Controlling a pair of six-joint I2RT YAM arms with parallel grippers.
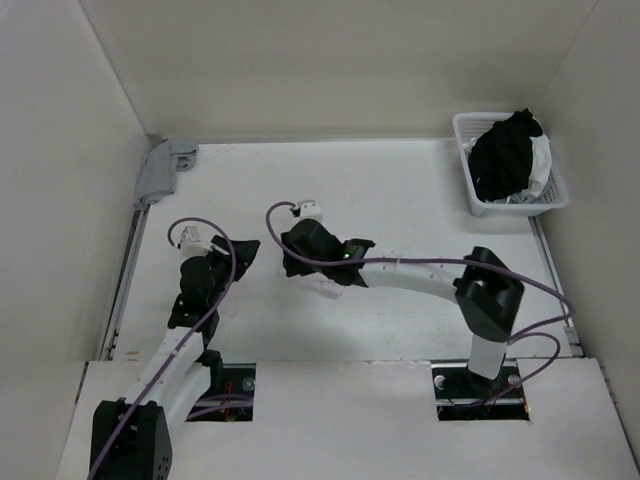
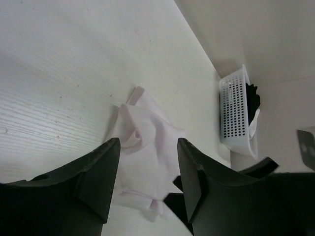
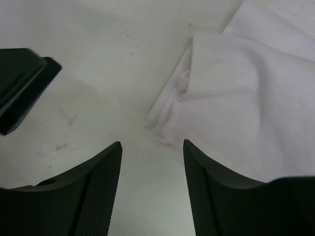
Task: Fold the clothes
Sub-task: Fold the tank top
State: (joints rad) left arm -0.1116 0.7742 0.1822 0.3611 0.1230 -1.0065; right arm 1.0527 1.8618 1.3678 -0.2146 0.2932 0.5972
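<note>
The clothes are one white garment (image 2: 147, 152), lying crumpled on the white table. In the left wrist view it sits just beyond and below my left gripper (image 2: 147, 142), whose jaws stand open around nothing. My right gripper (image 3: 151, 143) is open too, with bare table between its fingers and the garment (image 3: 241, 98) spreading up to the right past its right finger. In the top view the left gripper (image 1: 247, 248) and right gripper (image 1: 290, 252) face each other at mid-table; the garment is hard to make out there against the table.
A white slotted basket (image 1: 472, 185) at the back right holds a black garment bundle (image 1: 505, 150); the basket (image 2: 236, 110) also shows in the left wrist view. A small grey cloth (image 1: 165, 165) lies in the back left corner. White walls enclose the table.
</note>
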